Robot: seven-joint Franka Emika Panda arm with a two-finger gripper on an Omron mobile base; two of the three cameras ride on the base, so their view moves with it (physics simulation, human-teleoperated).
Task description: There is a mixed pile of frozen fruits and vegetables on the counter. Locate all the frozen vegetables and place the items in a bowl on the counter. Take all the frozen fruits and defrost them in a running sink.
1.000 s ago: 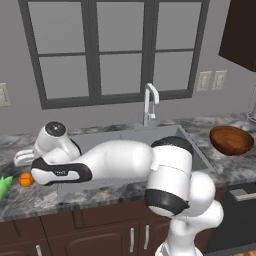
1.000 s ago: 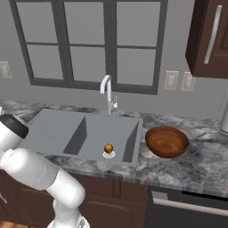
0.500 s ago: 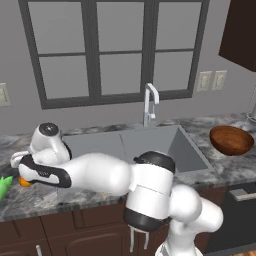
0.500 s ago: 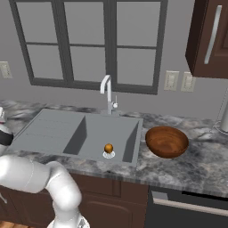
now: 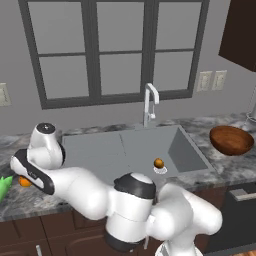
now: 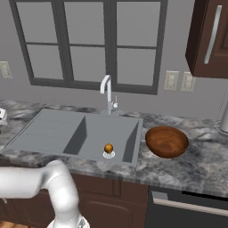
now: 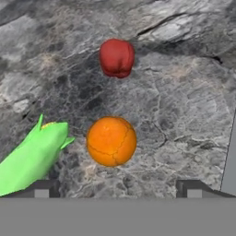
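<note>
My gripper (image 7: pixel 117 190) is open and hangs just above the grey marbled counter (image 7: pixel 184 115), empty. In the hand view a bright orange ball (image 7: pixel 111 140) lies just ahead, in line with the gap between the fingertips (image 7: pixel 42 189). A green pointed piece (image 7: pixel 30 156) lies beside it and a red ball (image 7: pixel 117 57) farther off. In the left base view the arm reaches to the counter's far left, above the orange ball (image 5: pixel 24 182) and the green piece (image 5: pixel 4 186). A brownish orange ball (image 5: pixel 158 163) (image 6: pixel 108 148) rests on the drain of the sink (image 6: pixel 111 129). The wooden bowl (image 5: pixel 231 140) (image 6: pixel 167 141) is empty.
A pale gooseneck tap (image 5: pixel 149 102) (image 6: pixel 107 91) stands behind the sink, with no water showing. The ribbed drainboard (image 6: pixel 40 129) lies left of the basin. Windows and wall outlets line the back wall. A dark upper cabinet (image 6: pixel 209 35) hangs at the right.
The hand has crept a little farther left over the pile, and the arm's elbow has swung lower and forward. The ball in the sink and the bowl have not moved.
</note>
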